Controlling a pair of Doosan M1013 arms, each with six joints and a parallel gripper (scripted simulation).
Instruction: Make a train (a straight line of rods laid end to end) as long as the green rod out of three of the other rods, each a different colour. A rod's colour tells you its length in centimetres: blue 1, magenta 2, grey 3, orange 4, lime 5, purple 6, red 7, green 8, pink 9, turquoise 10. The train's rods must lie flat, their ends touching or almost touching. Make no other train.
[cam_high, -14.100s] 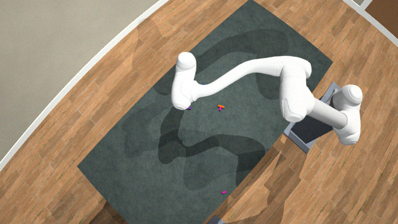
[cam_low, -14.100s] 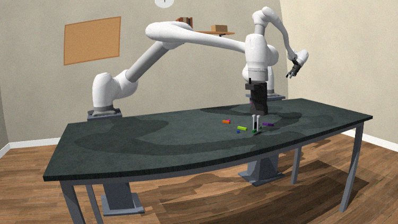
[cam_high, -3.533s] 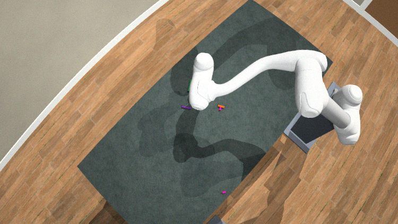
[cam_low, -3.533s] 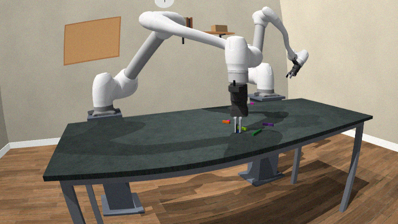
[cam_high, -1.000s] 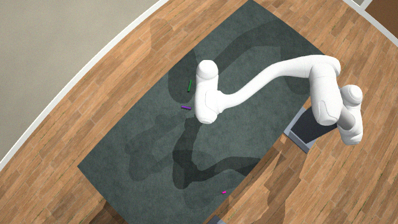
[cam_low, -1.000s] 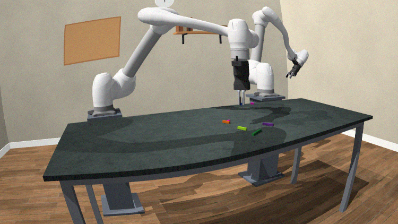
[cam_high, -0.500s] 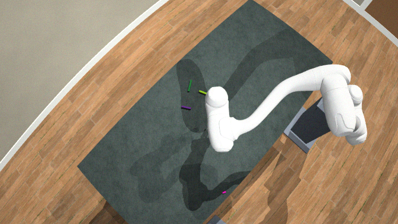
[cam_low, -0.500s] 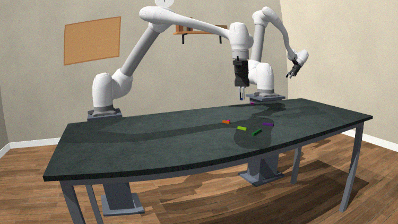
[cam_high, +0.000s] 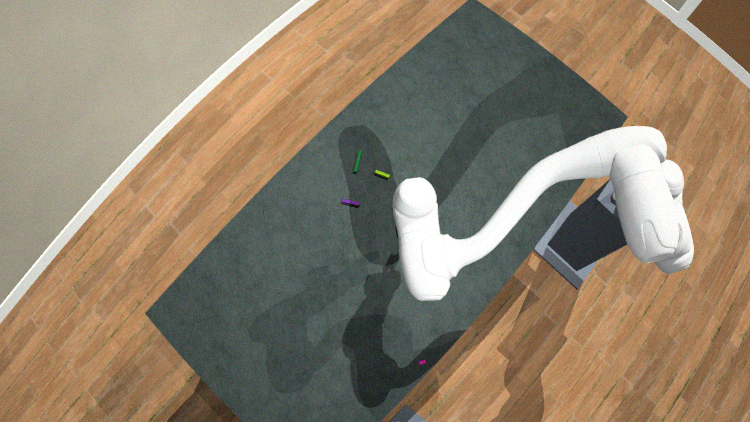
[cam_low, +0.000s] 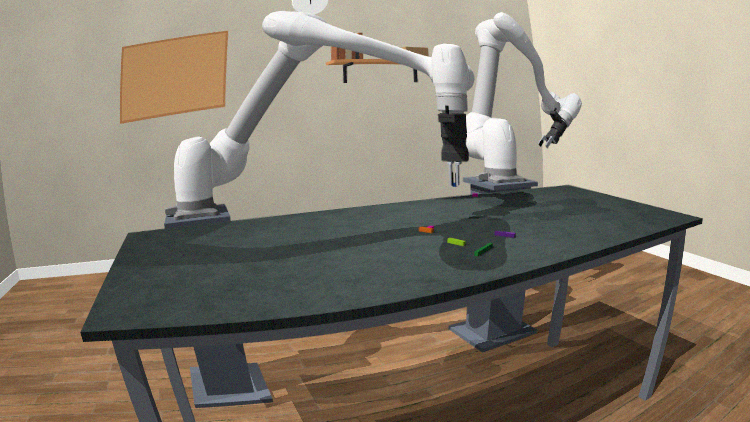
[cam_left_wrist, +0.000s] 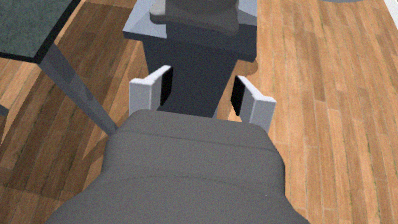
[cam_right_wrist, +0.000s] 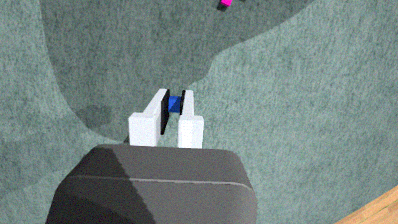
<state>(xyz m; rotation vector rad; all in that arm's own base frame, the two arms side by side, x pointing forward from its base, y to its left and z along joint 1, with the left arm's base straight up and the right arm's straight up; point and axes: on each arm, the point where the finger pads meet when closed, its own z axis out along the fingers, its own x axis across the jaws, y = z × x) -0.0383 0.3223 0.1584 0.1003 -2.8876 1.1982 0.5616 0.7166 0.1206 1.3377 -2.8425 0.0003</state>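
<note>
Blue shows only partly between the right jaws (cam_low: 454, 184).

Top view: from high above, facing down on table (cam_high: 293, 251) (cam_low: 262, 272), far enough back for floor around. Exterior view: further back, beyond long side, slightly above tabletop, facing across towards arm bases; shares tabletop with top view. Wrist views: close behind fingers; left faces stand and floor, right faces tabletop.
</note>
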